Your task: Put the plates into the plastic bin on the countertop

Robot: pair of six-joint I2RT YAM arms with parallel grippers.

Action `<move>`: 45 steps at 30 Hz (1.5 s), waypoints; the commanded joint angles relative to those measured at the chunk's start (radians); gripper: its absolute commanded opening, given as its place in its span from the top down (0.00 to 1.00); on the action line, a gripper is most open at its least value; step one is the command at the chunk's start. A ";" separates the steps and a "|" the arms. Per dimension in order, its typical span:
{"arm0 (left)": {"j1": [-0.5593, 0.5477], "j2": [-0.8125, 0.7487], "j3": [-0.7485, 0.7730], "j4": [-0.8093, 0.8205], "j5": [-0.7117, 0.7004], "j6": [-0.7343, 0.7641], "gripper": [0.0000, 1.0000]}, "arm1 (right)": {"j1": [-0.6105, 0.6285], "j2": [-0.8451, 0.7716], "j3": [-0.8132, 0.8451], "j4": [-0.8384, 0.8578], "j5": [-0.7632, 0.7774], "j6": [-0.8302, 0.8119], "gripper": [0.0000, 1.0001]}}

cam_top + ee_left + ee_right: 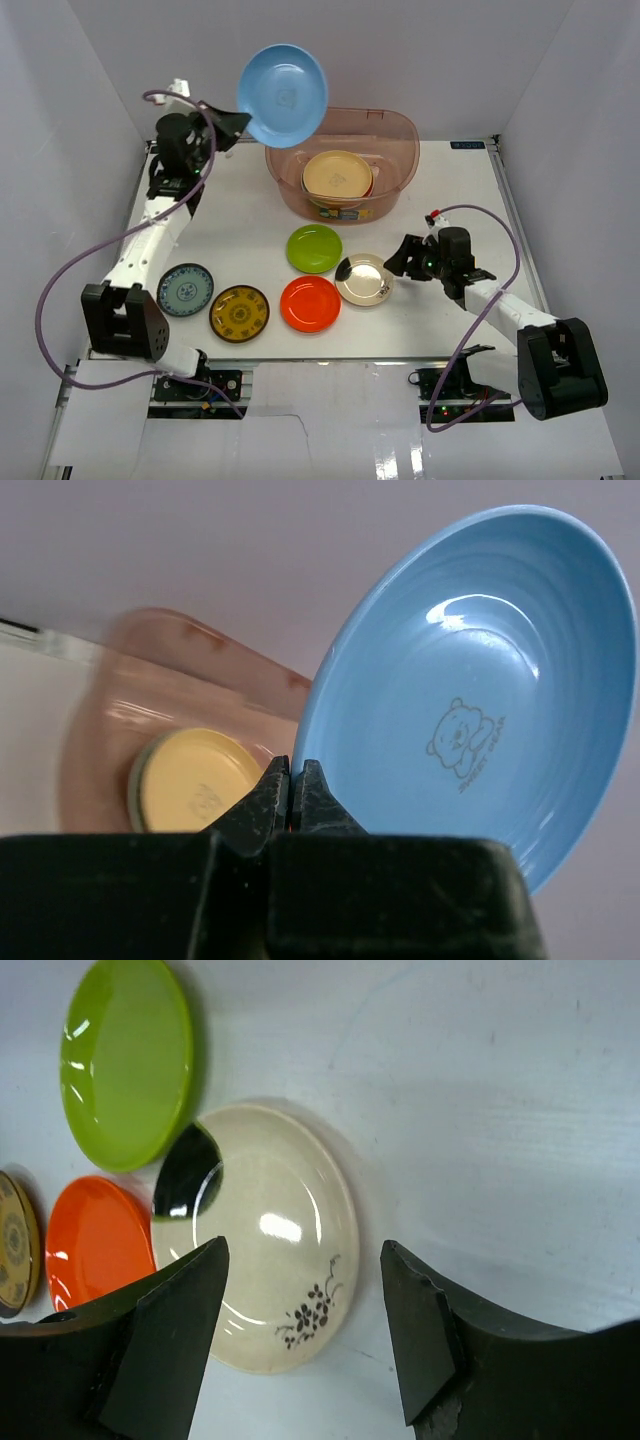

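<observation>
Left gripper (290, 776): you're pinching the light blue plate (283, 94) by its rim, raised near the plastic bin (408, 140).
Right gripper (302, 1260): fingers wide over the cream plate (262, 1230).
Left wrist only: bear print (462, 732).

High left tool (290, 782) clamped; low right tool (304, 1260) spread.

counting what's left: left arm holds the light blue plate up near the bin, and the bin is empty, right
No, the plastic bin is not empty: the top view shows a cream plate lying in it. The left arm does hold the light blue plate up near it.
</observation>
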State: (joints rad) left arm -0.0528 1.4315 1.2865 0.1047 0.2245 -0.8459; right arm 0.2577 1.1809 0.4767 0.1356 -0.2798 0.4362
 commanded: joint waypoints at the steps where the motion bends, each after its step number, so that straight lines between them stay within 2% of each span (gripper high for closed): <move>1: -0.132 0.140 0.120 -0.109 -0.002 0.092 1.00 | -0.002 -0.024 -0.071 0.039 -0.030 -0.005 0.33; 5: -0.228 0.341 0.339 -0.248 -0.031 0.146 1.00 | -0.001 -0.023 -0.142 0.088 -0.074 0.033 0.37; 9: -0.311 0.586 0.651 -0.408 -0.060 0.221 1.00 | -0.002 0.006 -0.168 0.099 -0.084 0.030 0.41; 12: -0.343 0.680 0.816 -0.509 -0.085 0.263 1.00 | -0.001 0.006 -0.179 0.102 -0.070 0.029 0.41; 17: -0.346 0.790 0.896 -0.589 -0.100 0.284 1.00 | -0.002 0.026 -0.176 0.108 -0.062 0.030 0.44; 18: -0.346 0.796 0.901 -0.596 -0.100 0.291 0.84 | -0.002 0.039 -0.174 0.110 -0.061 0.030 0.47; 22: -0.348 0.804 0.906 -0.612 -0.090 0.303 0.52 | -0.002 0.056 -0.161 0.110 -0.049 0.033 0.65; 26: -0.344 0.794 0.916 -0.611 -0.076 0.309 0.43 | -0.002 0.008 -0.145 0.081 -0.015 0.032 0.83; 27: -0.343 0.791 0.919 -0.611 -0.062 0.309 0.42 | -0.002 -0.004 -0.136 0.075 -0.012 0.030 0.91; 31: -0.343 0.738 0.929 -0.606 -0.045 0.309 0.39 | -0.002 -0.082 -0.106 0.003 -0.006 0.029 0.92; 35: -0.323 0.574 0.828 -0.591 -0.131 0.326 0.38 | -0.002 -0.278 -0.020 -0.137 0.007 0.006 0.92; 38: -0.288 0.361 0.583 -0.539 -0.209 0.332 0.38 | -0.001 -0.400 0.103 -0.272 0.022 -0.020 0.92; 39: -0.276 0.298 0.424 -0.521 -0.253 0.332 0.37 | 0.000 -0.415 0.137 -0.289 0.024 -0.022 0.92; 40: -0.262 0.177 0.342 -0.496 -0.279 0.329 0.35 | -0.001 -0.425 0.169 -0.295 0.016 -0.022 0.92; 42: -0.194 0.057 0.184 -0.487 -0.335 0.283 0.31 | 0.000 -0.414 0.258 -0.271 0.011 -0.011 0.92; 43: -0.162 -0.057 0.030 -0.478 -0.336 0.254 0.31 | 0.000 -0.399 0.279 -0.205 0.014 0.011 0.92; 45: -0.044 -0.159 -0.114 -0.476 -0.292 0.176 0.30 | 0.000 -0.311 0.347 -0.144 0.028 0.025 0.92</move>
State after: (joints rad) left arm -0.2104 1.3945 1.3518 -0.3775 -0.0212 -0.5728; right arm 0.2577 0.7986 0.7444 -0.0937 -0.2638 0.4412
